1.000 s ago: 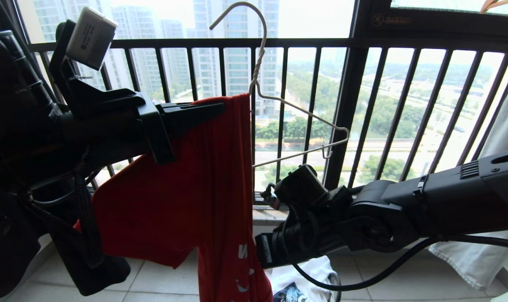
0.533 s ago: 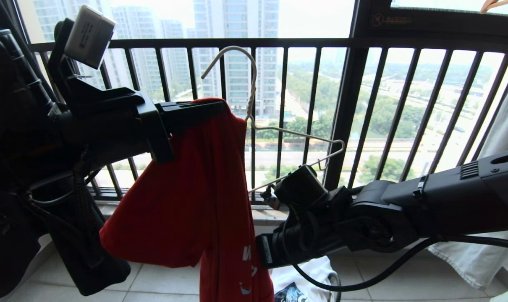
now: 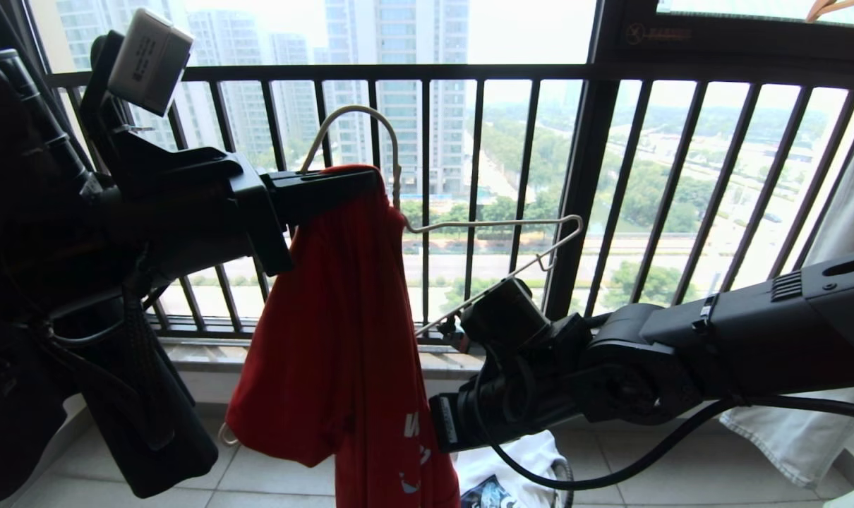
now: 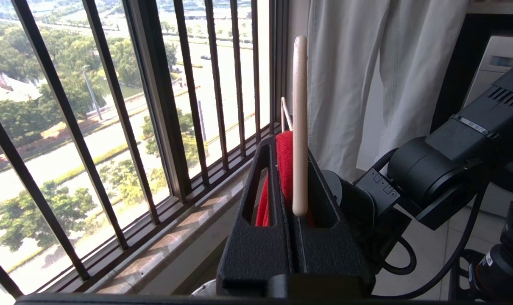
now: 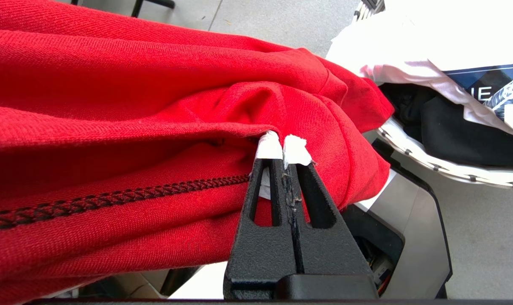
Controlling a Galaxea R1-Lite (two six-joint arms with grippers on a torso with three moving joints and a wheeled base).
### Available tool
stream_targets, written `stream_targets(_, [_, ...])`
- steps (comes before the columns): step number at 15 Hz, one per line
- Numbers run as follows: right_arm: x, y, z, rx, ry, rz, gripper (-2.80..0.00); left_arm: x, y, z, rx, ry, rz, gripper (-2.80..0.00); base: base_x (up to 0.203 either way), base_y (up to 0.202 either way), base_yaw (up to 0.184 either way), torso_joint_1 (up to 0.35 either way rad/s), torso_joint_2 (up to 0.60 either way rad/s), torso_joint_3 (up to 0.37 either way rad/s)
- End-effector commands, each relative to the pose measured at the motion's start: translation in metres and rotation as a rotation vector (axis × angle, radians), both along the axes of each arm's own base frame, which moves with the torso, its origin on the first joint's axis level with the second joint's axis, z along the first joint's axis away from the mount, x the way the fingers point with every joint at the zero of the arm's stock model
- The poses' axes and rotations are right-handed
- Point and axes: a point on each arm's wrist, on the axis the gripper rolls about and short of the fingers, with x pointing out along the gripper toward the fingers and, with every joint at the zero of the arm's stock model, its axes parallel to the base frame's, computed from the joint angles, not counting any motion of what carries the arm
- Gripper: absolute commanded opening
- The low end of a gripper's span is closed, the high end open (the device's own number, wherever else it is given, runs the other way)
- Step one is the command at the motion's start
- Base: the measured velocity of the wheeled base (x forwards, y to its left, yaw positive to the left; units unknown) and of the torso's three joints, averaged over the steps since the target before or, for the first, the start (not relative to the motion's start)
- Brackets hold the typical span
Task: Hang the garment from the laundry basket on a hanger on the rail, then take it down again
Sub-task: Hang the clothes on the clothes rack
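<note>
Left pincer point(image 3: 370, 185) clamped on red garment point(image 3: 342, 339) beside cream hanger point(image 3: 469, 233). Right pincer point(image 5: 284, 148) pressed together against garment fold, above laundry basket point(image 5: 443, 171).

We see the garment point(image 5: 112, 84) as matt red twill-woven cloth with a dark corded seam, the hanger point(image 3: 483, 226) as smooth cream coated wire, and both grippers' fingers point(image 5: 282, 237) as grainy, matt black plastic with white taped tips only on the right one.

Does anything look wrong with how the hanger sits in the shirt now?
Yes. The hanger is tilted, with only one shoulder inside the red T-shirt. The other sticks out bare, so the shirt hangs bunched from the left gripper.
</note>
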Motion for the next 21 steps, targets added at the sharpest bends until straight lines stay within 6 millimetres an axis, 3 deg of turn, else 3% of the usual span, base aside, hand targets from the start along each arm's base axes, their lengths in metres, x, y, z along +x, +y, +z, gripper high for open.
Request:
stream_targets(1, [0.0001, 0.0003, -0.0004, 0.001, 0.004, -0.002, -2.80, 0.0001, -0.0001, 0.0002, -0.001, -0.003, -0.003, -2.80, 0.000, 0.000, 0.000, 0.000, 0.00, 0.000])
stream_targets(19, [0.0073, -0.0054, -0.0005, -0.011, -0.013, -0.040, -2.80, 0.0011, -0.0001, 0.0007, -0.005, -0.004, 0.001, -2.80, 0.000, 0.000, 0.000, 0.000, 0.00, 0.000])
stream_targets(21, [0.0083, -0.0060, -0.0017, -0.019, -0.017, -0.046, -2.80, 0.0004, 0.0006, 0.0070, -0.073, -0.013, 0.002, -2.80, 0.000, 0.000, 0.000, 0.000, 0.00, 0.000])
